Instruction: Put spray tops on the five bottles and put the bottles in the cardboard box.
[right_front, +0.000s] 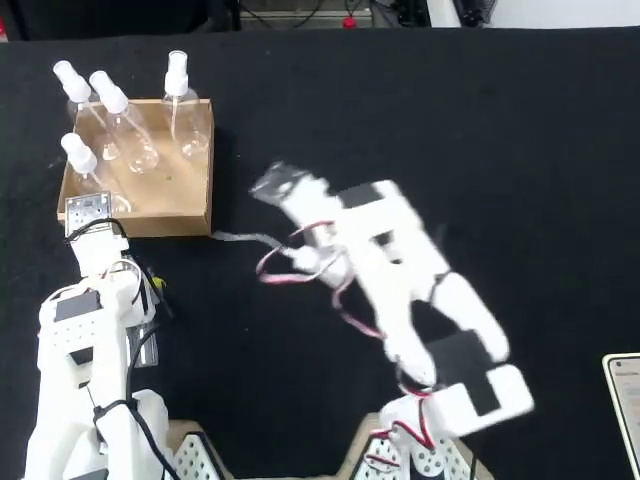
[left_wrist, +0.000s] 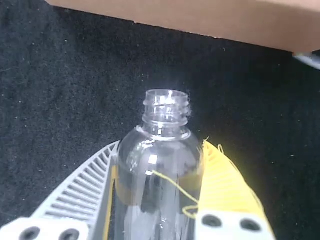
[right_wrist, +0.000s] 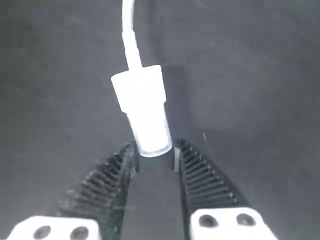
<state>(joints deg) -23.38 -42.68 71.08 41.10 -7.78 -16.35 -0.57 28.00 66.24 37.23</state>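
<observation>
Nearest the arms' bases, the left gripper (left_wrist: 162, 150) is clenched on a clear plastic bottle (left_wrist: 160, 170). A ribbed grey finger (left_wrist: 95, 175) presses one side of the bottle's body and a yellow finger (left_wrist: 225, 180) presses the other. The bottle has no top: its open, threaded neck (left_wrist: 166, 107) points toward the brown cardboard box (left_wrist: 200, 20). A strip of black cloth-covered table (right_front: 500, 150) lies between the neck and the box's near wall. From above, this gripper sits just in front of the middle of the box's near wall.

Further in, toward the middle of the table, the right gripper (right_wrist: 152, 152) pinches the wide end of a white spray top (right_wrist: 142, 107) between its black ribbed fingers (right_wrist: 107, 180). The top's thin white dip tube (right_wrist: 129, 30) runs straight out, away from the fingers. In the high view its tip ends just beside the box's near right corner. I cannot tell whether the tube touches the cloth. Red and white cables (right_front: 300, 275) loop beside this arm's wrist.

Farther back, four clear bottles fitted with white spray tops (right_front: 135, 150) stand in the box. Three are along its far side and one is nearer the left gripper.

A pale flat card (right_front: 625, 390) lies at the table's right edge, well apart from everything else.
</observation>
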